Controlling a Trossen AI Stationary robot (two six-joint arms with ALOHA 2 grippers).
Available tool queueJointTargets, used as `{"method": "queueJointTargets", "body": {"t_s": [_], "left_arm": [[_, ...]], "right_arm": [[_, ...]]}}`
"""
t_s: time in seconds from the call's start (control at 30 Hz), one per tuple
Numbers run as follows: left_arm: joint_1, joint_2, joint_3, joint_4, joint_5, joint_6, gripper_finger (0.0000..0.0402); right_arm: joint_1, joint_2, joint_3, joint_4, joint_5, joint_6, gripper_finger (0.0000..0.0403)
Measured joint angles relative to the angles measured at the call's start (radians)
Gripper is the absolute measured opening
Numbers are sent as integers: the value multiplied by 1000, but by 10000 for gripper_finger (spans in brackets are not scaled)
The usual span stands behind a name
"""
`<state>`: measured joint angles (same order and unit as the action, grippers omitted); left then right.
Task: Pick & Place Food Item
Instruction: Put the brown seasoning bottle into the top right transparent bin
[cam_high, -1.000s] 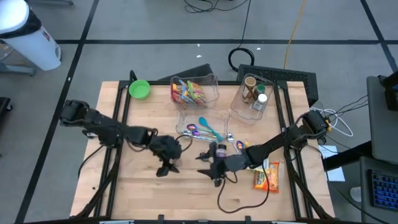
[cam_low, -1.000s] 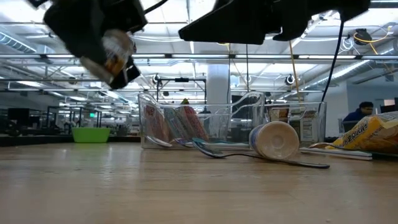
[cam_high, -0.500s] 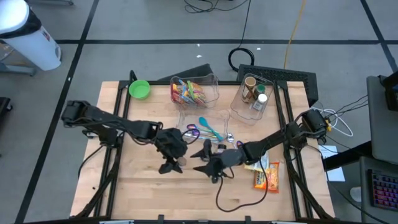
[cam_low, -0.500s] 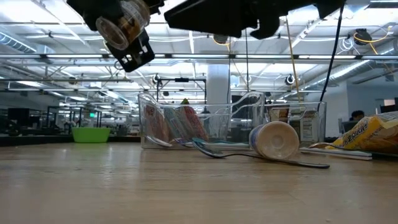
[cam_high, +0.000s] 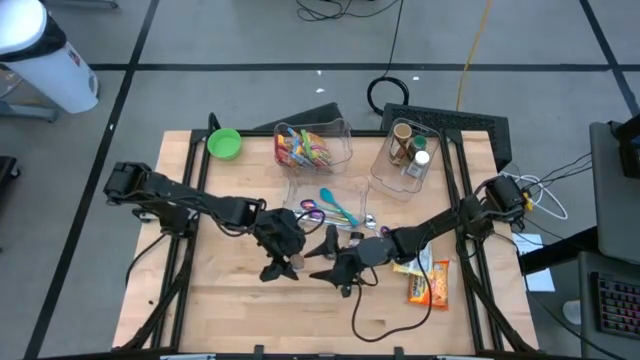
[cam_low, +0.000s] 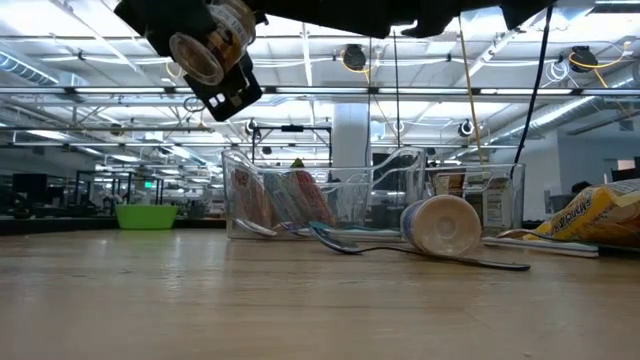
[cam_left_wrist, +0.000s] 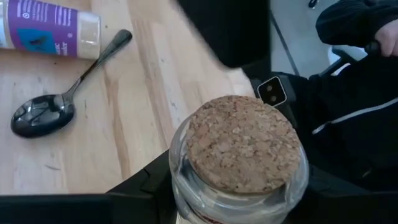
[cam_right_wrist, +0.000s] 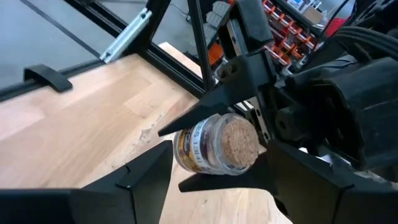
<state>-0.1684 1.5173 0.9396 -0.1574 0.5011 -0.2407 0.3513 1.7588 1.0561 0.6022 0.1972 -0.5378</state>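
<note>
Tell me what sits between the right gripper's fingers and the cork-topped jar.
Nothing. In the right wrist view the right gripper stands open around the cork-topped jar, which the left gripper holds; only air lies between.

Tabletop clutter
A green bowl (cam_high: 224, 143) sits at a corner; clear bins (cam_high: 313, 146) hold packets; a spoon (cam_left_wrist: 56, 102) lies flat.

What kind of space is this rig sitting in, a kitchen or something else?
Not a kitchen. It looks like a large open lab or workshop: the low view shows a high ceiling with strip lights over rows of workstations, the floor is grey with taped lines and loose cables, and a keyboard sits beside the wooden table.
</note>
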Motion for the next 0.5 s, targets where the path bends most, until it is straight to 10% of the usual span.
{"method": "queueJointTargets", "body": {"t_s": [0.5], "left_arm": [[24,0,0,55,-1,7,190]], "right_arm": [[-18,0,0,19,-94,75,254]]}}
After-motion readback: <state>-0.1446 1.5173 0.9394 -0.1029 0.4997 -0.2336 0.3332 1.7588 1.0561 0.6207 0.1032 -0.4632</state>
